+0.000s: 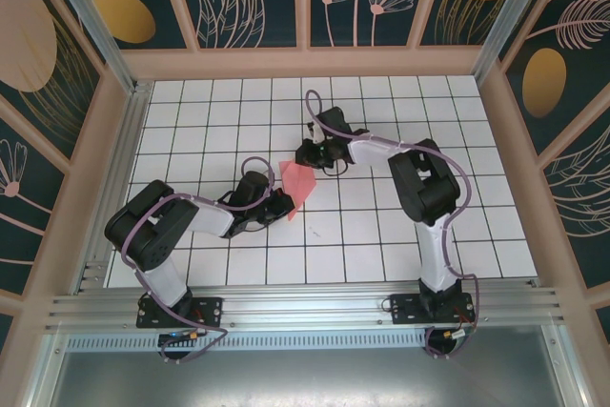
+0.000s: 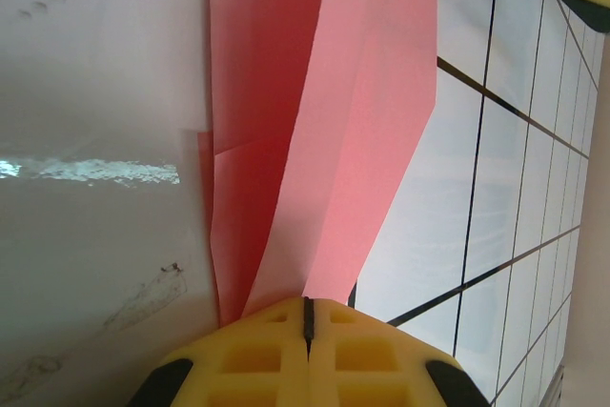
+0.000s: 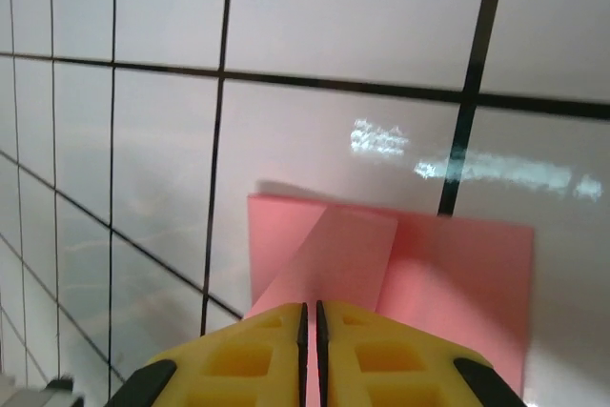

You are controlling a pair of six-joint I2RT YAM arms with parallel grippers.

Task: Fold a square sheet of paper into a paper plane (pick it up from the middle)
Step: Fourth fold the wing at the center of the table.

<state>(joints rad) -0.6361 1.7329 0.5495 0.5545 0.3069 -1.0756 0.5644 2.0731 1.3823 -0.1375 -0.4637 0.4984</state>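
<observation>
Over the middle of the surface (image 1: 381, 226), the creased sheet of paper (image 1: 298, 185) runs from the left tool (image 2: 307, 316), clenched on its near end, to the right tool (image 3: 311, 323), slightly open at its far end.

Left pincer seemingly clamped on paper (image 2: 367, 140), right pincer slightly open

One creased salmon-pink sheet of paper (image 1: 298, 185) is showing near the middle of the single gridded tabletop (image 1: 381, 235). Two grippers are working there, the left gripper (image 1: 283, 203) and the right gripper (image 1: 312, 155), each bearing two yellow fingers (image 2: 238, 359).
</observation>
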